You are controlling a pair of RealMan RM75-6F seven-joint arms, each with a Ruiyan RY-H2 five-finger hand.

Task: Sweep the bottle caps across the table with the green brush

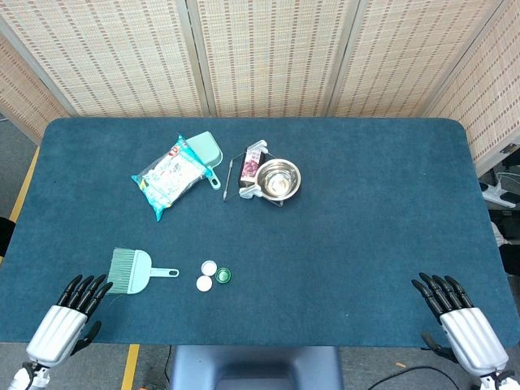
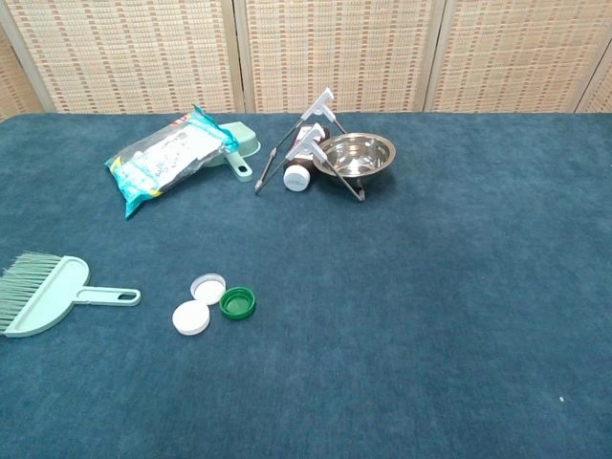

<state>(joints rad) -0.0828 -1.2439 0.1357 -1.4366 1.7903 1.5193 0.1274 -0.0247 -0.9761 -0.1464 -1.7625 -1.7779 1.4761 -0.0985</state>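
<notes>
Bottle caps (image 1: 213, 275) loose beside green brush (image 1: 132, 270)

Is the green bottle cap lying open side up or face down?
Open side up. The green bottle cap shows a raised rim around a hollow, darker inside in the chest view, beside the two white caps.

Honestly nothing readable here. The plastic packet (image 1: 170, 178) has printed graphics and a red patch near one end, and the small bottle (image 1: 252, 165) by the steel bowl (image 1: 279, 179) wears a label, but the lettering on both is too small and blurry.
</notes>
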